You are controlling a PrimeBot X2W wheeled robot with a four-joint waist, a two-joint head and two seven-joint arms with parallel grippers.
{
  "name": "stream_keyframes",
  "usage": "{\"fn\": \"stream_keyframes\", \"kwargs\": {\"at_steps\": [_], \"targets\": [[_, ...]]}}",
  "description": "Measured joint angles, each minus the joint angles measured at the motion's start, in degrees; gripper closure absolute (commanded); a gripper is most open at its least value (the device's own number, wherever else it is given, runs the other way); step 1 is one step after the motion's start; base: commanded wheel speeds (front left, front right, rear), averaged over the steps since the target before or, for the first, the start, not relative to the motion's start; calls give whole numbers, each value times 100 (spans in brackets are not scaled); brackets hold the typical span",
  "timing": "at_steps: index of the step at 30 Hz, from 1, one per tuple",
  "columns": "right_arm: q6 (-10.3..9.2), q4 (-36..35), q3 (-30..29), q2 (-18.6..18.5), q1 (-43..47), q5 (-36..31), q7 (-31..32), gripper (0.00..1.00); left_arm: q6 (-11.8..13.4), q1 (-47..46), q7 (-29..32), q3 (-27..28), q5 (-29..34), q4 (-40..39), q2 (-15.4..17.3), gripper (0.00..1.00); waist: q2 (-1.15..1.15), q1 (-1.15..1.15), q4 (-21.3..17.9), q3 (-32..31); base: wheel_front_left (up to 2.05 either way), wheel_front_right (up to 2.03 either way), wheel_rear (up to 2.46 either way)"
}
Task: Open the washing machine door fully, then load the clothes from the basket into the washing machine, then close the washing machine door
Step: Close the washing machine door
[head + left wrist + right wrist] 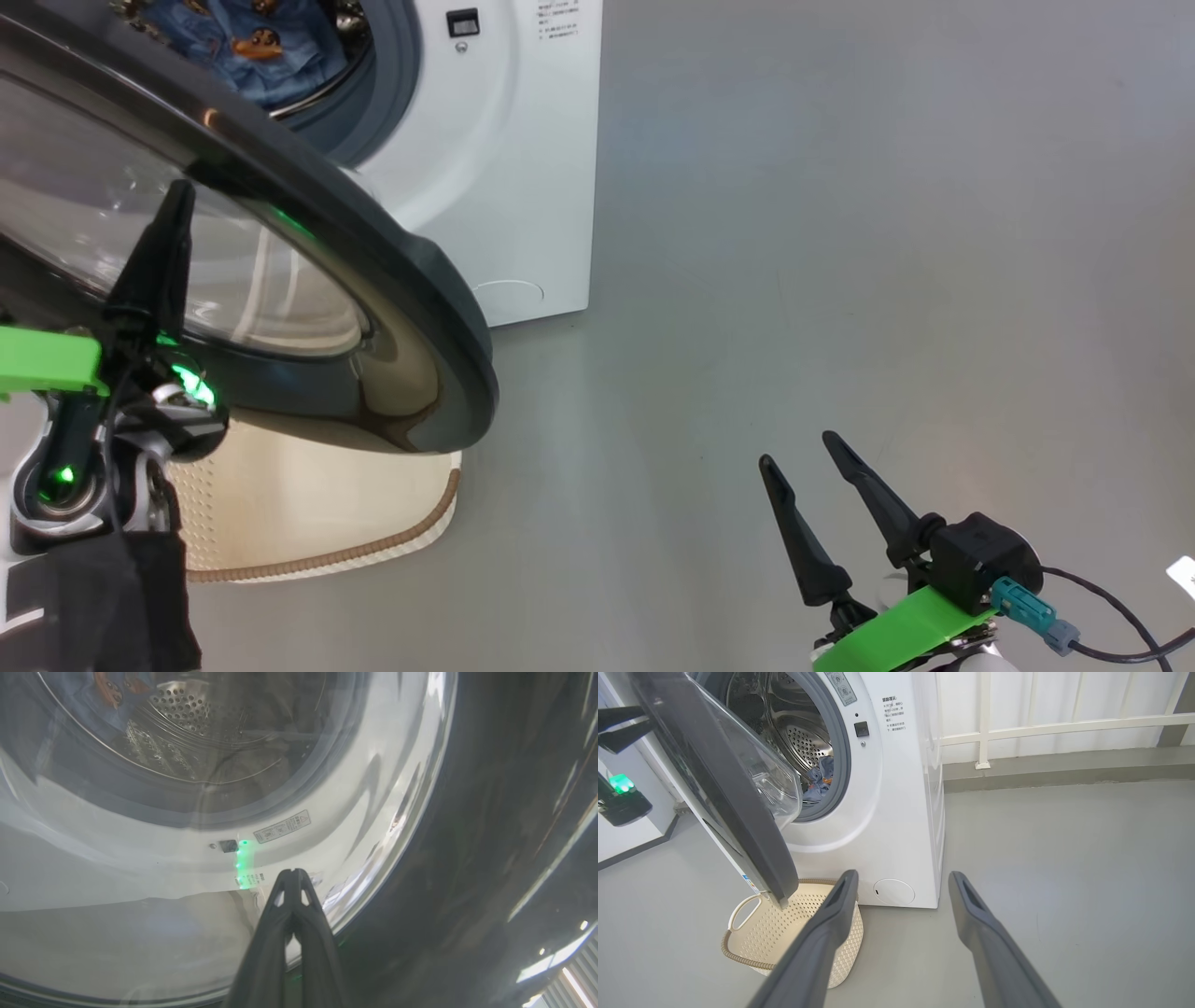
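The washing machine (523, 168) (901, 812) stands with its door (373, 280) (738, 812) (490, 812) swung partly out, the black rim hanging over the basket (327, 504) (784, 924). Blue printed clothes (243, 47) (818, 784) (112, 686) lie in the steel drum. The part of the basket's inside that shows is bare. My left gripper (177, 191) (293, 873) is shut and empty, its tips against the outer face of the door's glass. My right gripper (795, 448) (902, 876) is open and empty, well above the floor, to the right of the basket and short of the machine.
Grey floor (840, 233) stretches to the right of the machine. Behind it in the right wrist view run a white railing (1041, 728) and a raised kerb. A round cap (893, 891) sits low on the machine's front.
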Motion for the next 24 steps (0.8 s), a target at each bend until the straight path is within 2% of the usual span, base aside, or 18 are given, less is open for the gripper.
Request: {"fn": "stream_keyframes", "kwargs": {"at_steps": [7,15,24], "targets": [[0,0,-49,3,9,-1,0,0,-1,160,-409,-62,374,-300,155,100,0,0,99,-116,0,0,0],[0,2,-53,8,64,-1,-1,0,-1,801,-1209,-563,1237,-901,599,100,0,0,214,-327,0,0,0],[0,1,-73,19,248,0,-1,0,-1,1528,-2098,-1046,1606,-1480,1035,100,0,0,324,-532,0,0,0]]}}
